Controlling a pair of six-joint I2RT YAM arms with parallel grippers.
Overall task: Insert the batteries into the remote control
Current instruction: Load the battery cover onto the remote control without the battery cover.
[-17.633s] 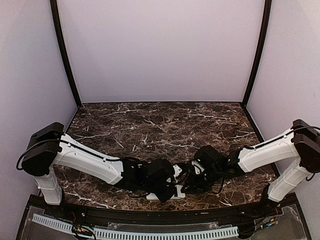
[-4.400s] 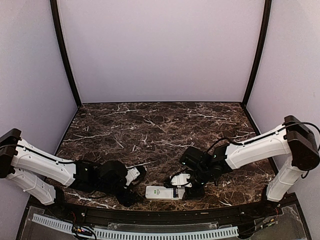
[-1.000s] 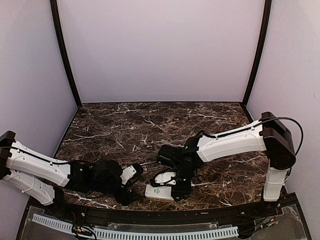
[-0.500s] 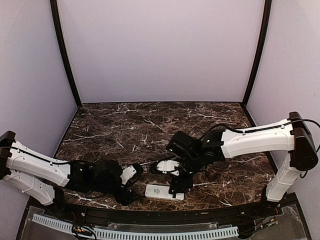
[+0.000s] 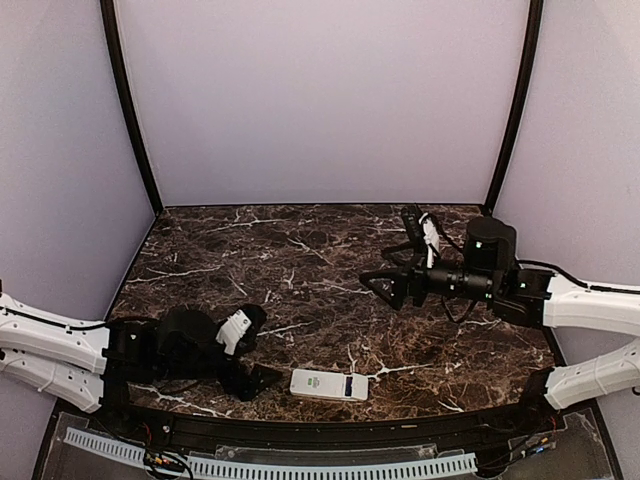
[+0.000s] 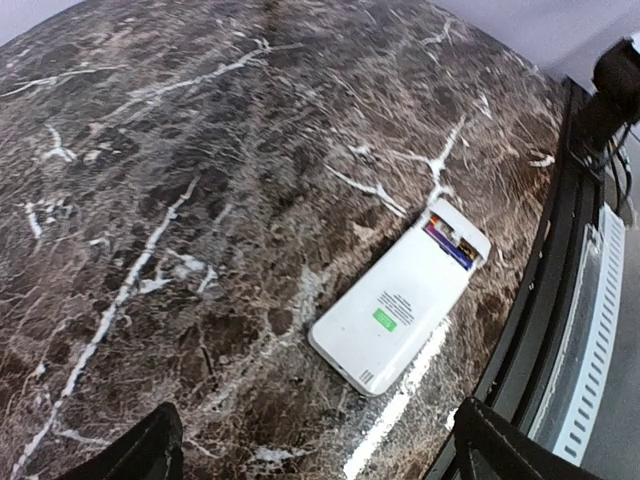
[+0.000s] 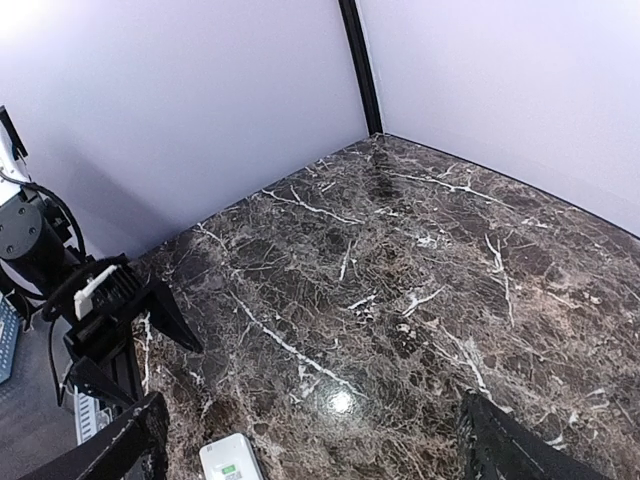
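The remote control (image 5: 326, 384) lies back side up near the table's front edge, a green label on its white back (image 6: 392, 312). The battery bay at its right end stands uncovered, and the batteries (image 6: 450, 242) show there as a dark bluish strip (image 5: 349, 386). My left gripper (image 5: 257, 349) hovers low just left of the remote, open and holding nothing. Its fingertips (image 6: 135, 458) stop short of the remote's near end without touching it. My right gripper (image 5: 388, 289) hangs open and empty, raised well behind and to the right of the remote (image 7: 228, 460).
The dark marble table (image 5: 300, 250) ends in a black rail (image 5: 320, 428) just in front of the remote. A slotted cable duct (image 6: 592, 330) runs beyond that rail. Lilac walls and black corner posts (image 5: 128, 110) enclose the back and sides.
My right arm has lifted off the remote and swung back to the right, its jaws spreading. My left gripper has drawn slightly left and opened wider. The remote has stayed put.
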